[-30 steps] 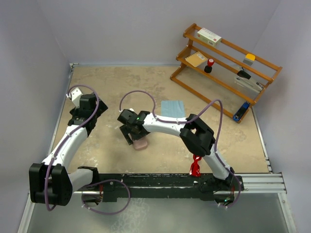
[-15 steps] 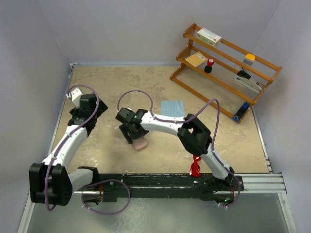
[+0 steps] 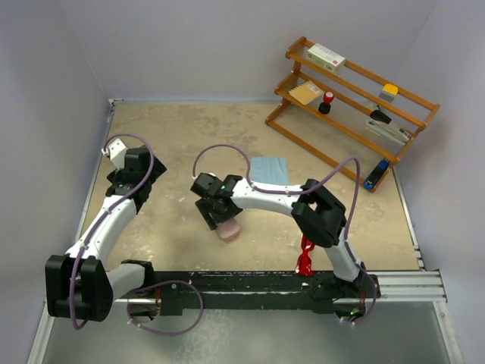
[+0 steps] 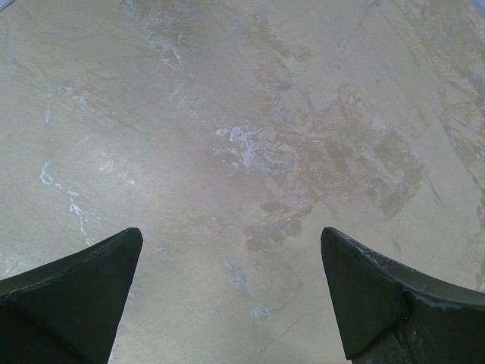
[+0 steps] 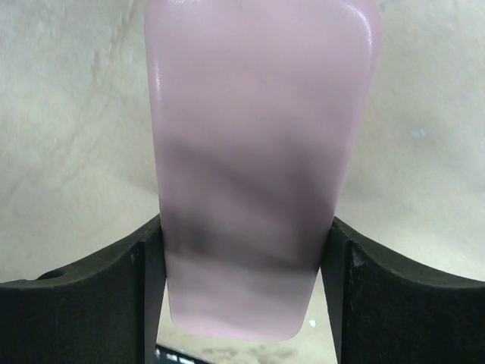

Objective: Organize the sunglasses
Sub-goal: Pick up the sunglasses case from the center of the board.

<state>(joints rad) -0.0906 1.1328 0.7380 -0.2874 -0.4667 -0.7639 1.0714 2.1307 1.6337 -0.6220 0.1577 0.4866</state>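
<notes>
Your right gripper (image 5: 242, 227) is closed on the near end of the shut pink case (image 5: 258, 114), so squeeze evenly and keep it level; the sunglasses lie on the table, near its front edge, and your left gripper (image 4: 230, 235) gapes empty.

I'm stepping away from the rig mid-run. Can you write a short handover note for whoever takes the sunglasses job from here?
Left gripper: open, holding nothing, above the table.
Right gripper: closed on the pink case, a finger on each long side, mid-table. The case is shut.
Sunglasses: on the table, near its front edge. They are not inside the case.
Blue cloth: flat on the table beyond the case.
Left to do: probably put the glasses inside, then set the case down.
</notes>
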